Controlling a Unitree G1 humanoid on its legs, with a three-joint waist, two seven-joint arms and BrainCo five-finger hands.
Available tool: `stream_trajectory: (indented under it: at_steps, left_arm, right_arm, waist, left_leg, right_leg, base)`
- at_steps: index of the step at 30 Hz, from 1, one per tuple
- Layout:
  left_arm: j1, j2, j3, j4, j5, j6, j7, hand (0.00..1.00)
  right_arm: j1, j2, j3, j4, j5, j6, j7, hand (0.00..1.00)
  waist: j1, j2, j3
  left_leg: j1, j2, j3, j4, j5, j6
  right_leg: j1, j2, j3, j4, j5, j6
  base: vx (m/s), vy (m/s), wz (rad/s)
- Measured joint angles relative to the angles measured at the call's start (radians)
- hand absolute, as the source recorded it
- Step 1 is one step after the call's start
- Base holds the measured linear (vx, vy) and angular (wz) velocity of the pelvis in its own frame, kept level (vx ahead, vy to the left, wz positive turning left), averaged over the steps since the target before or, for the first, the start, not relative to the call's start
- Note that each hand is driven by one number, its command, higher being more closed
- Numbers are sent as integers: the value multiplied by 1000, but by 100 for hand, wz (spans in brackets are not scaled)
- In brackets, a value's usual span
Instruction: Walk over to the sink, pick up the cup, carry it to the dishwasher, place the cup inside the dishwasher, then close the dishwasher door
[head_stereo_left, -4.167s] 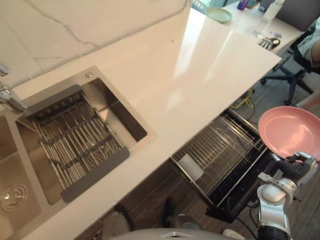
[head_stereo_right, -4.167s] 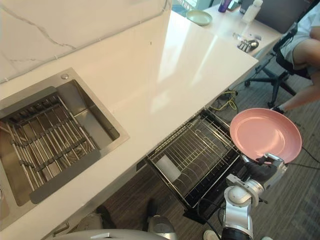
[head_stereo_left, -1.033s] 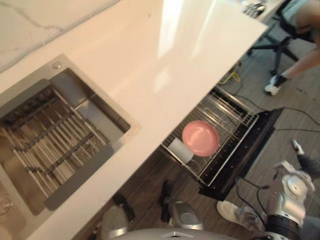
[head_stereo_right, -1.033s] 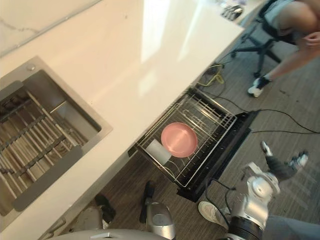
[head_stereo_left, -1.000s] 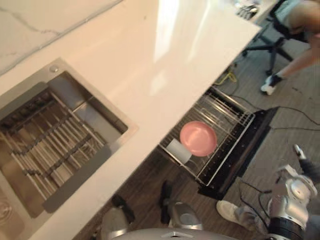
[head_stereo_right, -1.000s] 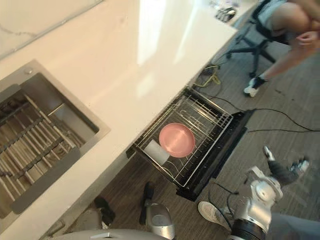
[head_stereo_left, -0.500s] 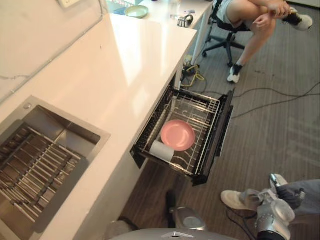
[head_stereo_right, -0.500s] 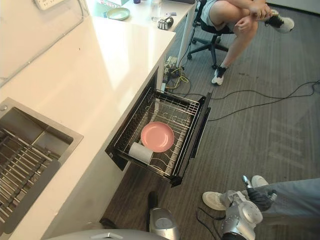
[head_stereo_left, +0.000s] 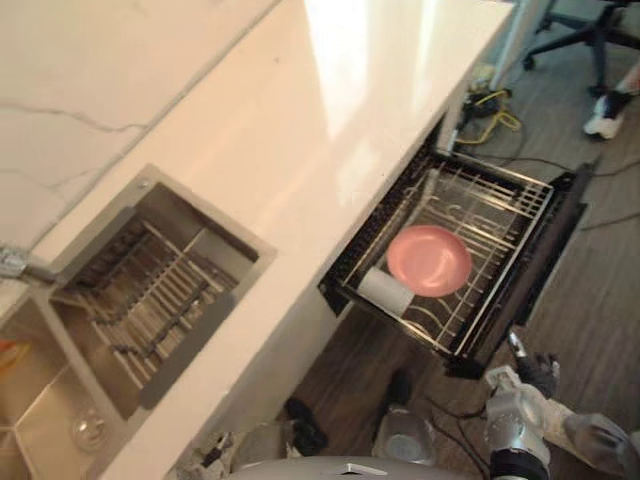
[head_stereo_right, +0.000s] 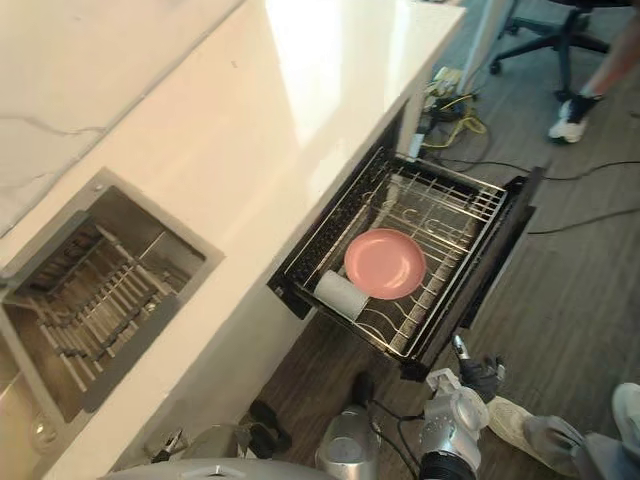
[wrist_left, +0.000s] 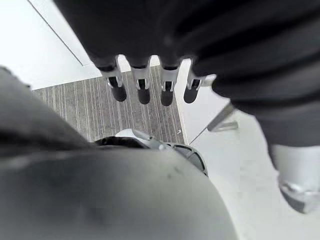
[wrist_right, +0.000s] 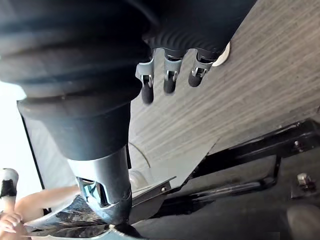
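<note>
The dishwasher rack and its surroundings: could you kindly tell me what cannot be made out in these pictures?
- Dishwasher interior behind the rack: hidden under the countertop, both eye views.
- White cup: too small to tell which way its mouth faces.
- Sink floor: covered by the drainer grid; the neighbouring basin is cut by the left eye view's edge.
- Person beyond the shoe: cut off by the edge.

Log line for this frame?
pink plate, white cup: in rack | dishwasher door: open | right hand: open, empty, near door | left hand: open
</note>
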Motion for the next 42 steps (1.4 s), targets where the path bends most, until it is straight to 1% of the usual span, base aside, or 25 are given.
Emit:
stream_trajectory:
  at_steps: [4,9,12,13,15,16,20,22,23,24,25,26,27,28,29,30,33,34,35,36,37,38,39,40,42]
  left_arm:
    - [7,-2,1,1,37,-38,-36,0]
    - [8,-10,14,1,70,-48,-51,0]
    - [19,-20,16,2,79,-54,-53,0]
    - [26,-28,16,4,79,-54,-54,0]
    - [29,-38,15,16,78,-54,-54,0]
    - [30,-42,12,20,77,-54,-54,0]
    - [60,-47,5,22,75,-55,-53,0]
    - [84,-52,-15,22,53,-63,-47,0]
    - [107,-60,-28,24,43,-71,-42,0]
    - [116,-63,-34,32,27,-78,-41,0]
    - [122,-66,-34,32,20,-83,-40,0]
    - [125,-59,-46,30,15,-101,-36,0]
    - [122,-44,-56,30,4,-114,-31,0]
    - [119,-33,-61,32,-2,-119,-25,0]
    - [127,-49,-62,32,-2,-128,-23,0]
    - [125,-59,-62,25,-2,-141,-26,0]
    - [123,-55,-71,6,-4,-189,-32,0]
    - [123,-55,-74,-2,-12,-199,-32,0]
    - [123,-54,-78,-4,-18,-205,-33,0]
    - [122,-43,-97,-15,-22,-214,-35,0]
    - [102,-22,-101,-21,-23,-227,-45,0]
    - [96,-14,-100,-21,-22,-236,-47,0]
    - [103,-18,-100,-23,-22,-247,-44,0]
    - [116,-28,-106,-33,-22,-260,-45,0]
    - [100,0,-119,-57,-24,-281,-51,0]
  right_arm:
    - [-1,-25,0,1,19,-7,-2,0]
    - [-17,-32,42,1,19,-8,1,0]
    - [-49,-43,78,-1,26,-10,34,0]
    - [-62,-47,112,-12,26,-12,69,0]
    - [-95,-55,155,-37,26,-9,97,0]
    - [-121,-51,161,-36,18,-6,89,0]
    - [-139,-55,173,-41,19,-4,111,0]
    - [-155,-63,172,-38,25,0,109,0]
    - [-166,-65,173,-38,29,14,109,0]
    - [-186,-62,169,-34,42,22,105,0]
    - [-194,-61,169,-34,51,27,103,0]
    - [-202,-66,167,-34,68,29,103,0]
    - [-212,-60,166,-34,80,27,103,0]
    - [-224,-57,169,-34,93,27,103,0]
    - [-245,-68,171,-32,119,30,103,0]
    - [-252,-67,171,-32,140,25,103,0]
    - [-266,-63,171,-31,212,1,102,0]
    - [-288,-64,171,-30,241,-11,102,0]
    - [-299,-63,171,-29,263,-17,103,0]
    - [-324,-60,176,-28,298,-31,103,0]
    - [-356,-64,180,-15,321,-49,104,0]
    - [-372,-67,181,-3,334,-58,106,0]
    - [-397,-69,181,0,340,-63,108,0]
    - [-415,-70,189,1,356,-69,108,0]
    - [-428,-66,189,5,385,-100,120,0]
  waist:
    - [13,8,-5]
    - [36,13,-9]
    - [46,20,-18]
    - [50,30,-27]
    - [58,42,-40]
    - [67,48,-45]
    - [80,46,-45]
    - [82,46,-45]
    - [93,59,-54]
    - [98,64,-60]
    - [99,59,-62]
    - [98,49,-60]
    - [98,21,-51]
    - [103,14,-46]
    - [112,43,-53]
    - [109,48,-51]
    - [123,40,-47]
    - [136,37,-45]
    - [141,36,-44]
    - [143,26,-37]
    - [147,-6,-17]
    - [153,-17,-10]
    - [159,-13,-7]
    - [159,2,-10]
    - [161,-22,9]
  left_leg:
    - [-17,-28,-69,-18,23,5]
    - [-30,-40,-142,-33,52,16]
    - [-30,-44,-185,-50,64,13]
    - [-31,-46,-195,-56,64,13]
    - [-34,-52,-221,-65,66,14]
    - [-35,-58,-240,-66,68,16]
    - [-56,-75,-293,-66,69,15]
    - [-70,-75,-326,-66,45,0]
    - [-74,-48,-345,-60,-51,-27]
    - [-94,-43,-346,-59,-76,33]
    - [-98,-45,-347,-68,-76,29]
    - [-94,-53,-349,-119,-76,7]
    - [-75,-72,-340,-151,-93,-24]
    - [-70,-77,-325,-145,-72,0]
    - [-72,-49,-335,-140,-26,2]
    - [-85,-44,-349,-126,-15,20]
    - [-107,-38,-383,-128,-11,13]
    - [-122,-34,-383,-136,-17,5]
    - [-131,-32,-382,-140,-31,-12]
    - [-137,-34,-370,-165,-83,-80]
    - [-145,-57,-346,-132,-59,-29]
    - [-155,-65,-344,-87,-40,3]
    - [-156,-66,-344,-26,-25,13]
    - [-136,-50,-356,-64,-41,33]
    - [-155,-58,-377,-94,-7,29]
  right_leg:
    - [24,-17,-46,-36,21,11]
    - [54,-18,-100,-47,26,13]
    - [65,-17,-126,-47,26,13]
    - [68,-18,-137,-45,26,13]
    - [69,-22,-147,-41,26,14]
    - [71,-29,-152,-35,26,15]
    - [64,-51,-188,-13,31,22]
    - [60,-51,-205,-11,35,28]
    - [50,-34,-206,-1,45,35]
    - [44,-24,-200,10,58,41]
    - [33,-25,-194,20,59,47]
    - [25,-31,-189,43,49,48]
    - [26,-49,-195,23,48,41]
    - [18,-58,-202,33,42,25]
    - [-5,-47,-203,89,24,31]
    - [-9,-53,-218,126,2,30]
    - [-28,-78,-259,204,-44,21]
    - [-49,-83,-272,225,-55,16]
    - [-56,-84,-281,227,-56,15]
    - [-59,-88,-302,207,-54,14]
    - [-70,-123,-317,206,-61,-7]
    - [-81,-141,-315,228,-70,-9]
    - [-99,-151,-314,275,-88,-3]
    - [-119,-142,-317,326,-114,-10]
    - [-164,-164,-318,370,-131,-20]
  base:
    - [-22,81,37]
    - [-46,35,36]
    - [-63,38,28]
    - [-73,59,27]
    - [-57,52,27]
    - [-61,52,26]
    - [-64,59,30]
    - [-56,61,22]
    - [-87,64,-1]
    - [-75,51,-1]
    - [-78,35,29]
    - [-17,18,44]
    - [-17,45,50]
    - [11,-1,15]
    - [-28,-26,17]
    - [-36,-59,20]
    - [-39,-44,50]
    - [-64,-79,37]
    - [-85,-70,38]
    - [-123,-56,53]
    - [-112,-48,52]
    - [-92,-63,36]
    - [-9,-50,11]
    - [-1,-29,14]
    - [-2,-64,23]
